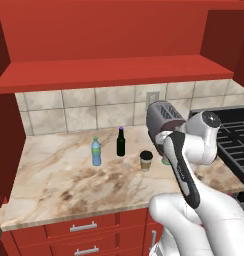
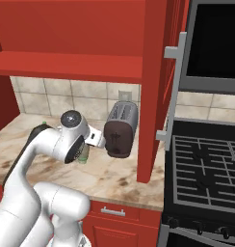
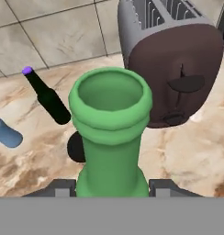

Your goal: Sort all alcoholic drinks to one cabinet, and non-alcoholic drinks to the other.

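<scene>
The green glass bottle (image 3: 111, 137) rises right in front of the hand camera, its open mouth facing me, and my gripper (image 3: 112, 187) is shut on its body with a finger on either side. The left base view shows a sliver of the same green bottle (image 1: 165, 161) behind my arm; the right base view shows it (image 2: 83, 153) under the wrist, low over the counter. Further left on the counter stand the near-black bottle with a purple cap (image 1: 121, 142) (image 3: 47, 98), the blue plastic bottle (image 1: 96, 151) (image 3: 6, 133) and the tan paper cup (image 1: 146, 160), whose dark lid (image 3: 76, 148) shows behind the green bottle.
A grey toaster (image 1: 161, 120) (image 2: 120, 128) (image 3: 173, 69) stands just right of the green bottle against the tiled wall. Red open cabinet shelves (image 1: 114, 75) hang above the counter, with an open red door (image 2: 158, 96) at the right. A black stove (image 2: 206, 164) adjoins the counter.
</scene>
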Tool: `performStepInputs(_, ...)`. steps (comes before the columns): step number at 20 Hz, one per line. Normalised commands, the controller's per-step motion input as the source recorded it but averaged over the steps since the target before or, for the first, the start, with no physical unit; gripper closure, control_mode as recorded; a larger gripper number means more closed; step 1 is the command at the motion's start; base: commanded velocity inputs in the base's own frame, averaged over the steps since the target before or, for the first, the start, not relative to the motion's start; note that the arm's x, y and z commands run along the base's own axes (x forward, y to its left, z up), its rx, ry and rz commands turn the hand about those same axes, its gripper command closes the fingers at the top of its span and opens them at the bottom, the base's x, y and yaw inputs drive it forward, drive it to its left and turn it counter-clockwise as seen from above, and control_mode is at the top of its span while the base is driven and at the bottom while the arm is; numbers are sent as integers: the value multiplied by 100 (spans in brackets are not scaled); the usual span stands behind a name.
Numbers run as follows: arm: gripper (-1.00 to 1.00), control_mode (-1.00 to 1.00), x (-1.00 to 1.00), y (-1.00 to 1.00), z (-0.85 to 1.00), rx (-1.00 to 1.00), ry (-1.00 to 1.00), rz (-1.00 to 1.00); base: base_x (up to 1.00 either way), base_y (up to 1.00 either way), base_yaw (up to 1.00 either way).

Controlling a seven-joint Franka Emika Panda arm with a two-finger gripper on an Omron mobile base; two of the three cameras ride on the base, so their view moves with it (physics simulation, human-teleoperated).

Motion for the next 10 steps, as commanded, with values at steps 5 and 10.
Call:
performStepInputs(5,100,-100,-56,25,100,-2,-3,0,0,0,0)
performStepInputs(10,100,-100,-39,10,100,-3,-9,0,0,0,0)
